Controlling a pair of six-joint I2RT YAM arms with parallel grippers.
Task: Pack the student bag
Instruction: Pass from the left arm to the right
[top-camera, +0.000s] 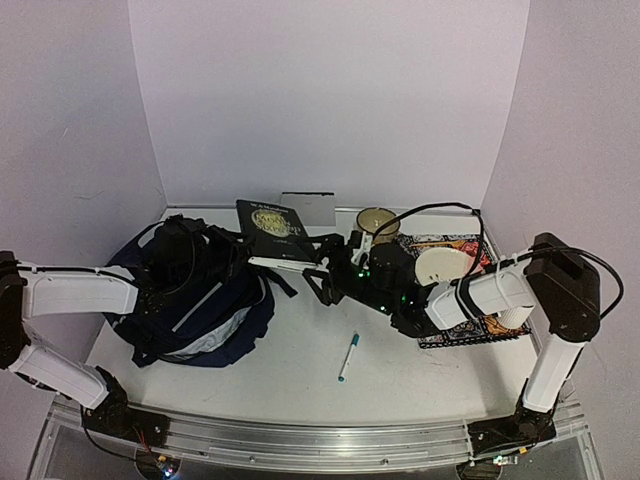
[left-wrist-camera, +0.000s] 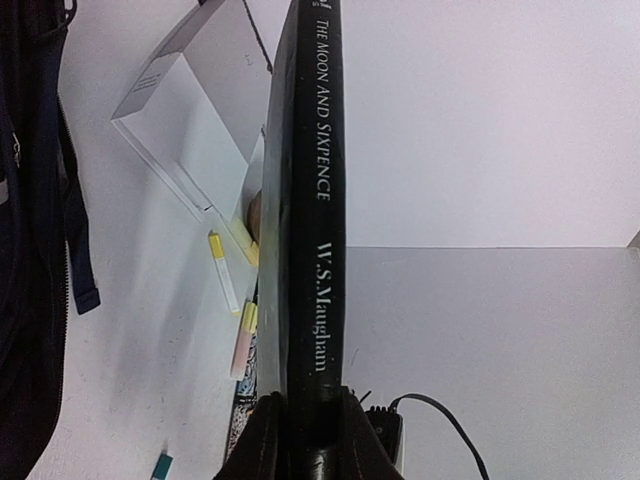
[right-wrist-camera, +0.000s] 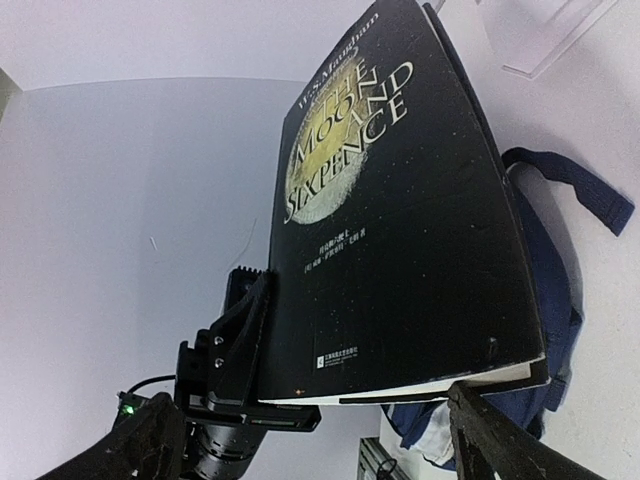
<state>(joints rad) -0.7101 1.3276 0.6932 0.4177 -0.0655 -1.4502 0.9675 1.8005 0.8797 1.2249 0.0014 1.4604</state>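
Overhead view of a white table (top-camera: 300, 380) with two robot arms mounted at the bottom edge. Nearest, one pen (top-camera: 347, 357) with a teal cap lies at lower centre. Behind it, at centre left, the one student bag (top-camera: 215, 315) lies slumped, dark navy with a grey stripe. The left arm crosses over it and hides its opening. The left gripper (left-wrist-camera: 308, 440) is clamped on the bottom of the spine of one black book (right-wrist-camera: 400, 230), "The Moon and Sixpence", held on edge just right of the bag. The right gripper (right-wrist-camera: 315, 410) is spread wide beneath the book's lower edge, gripping nothing. Farther back at right, one patterned placemat (top-camera: 470, 246) is half covered by the right arm, with two round cups (top-camera: 377, 220) on or beside it, contents unclear. Two highlighters (left-wrist-camera: 215, 248) show only in the left wrist view.
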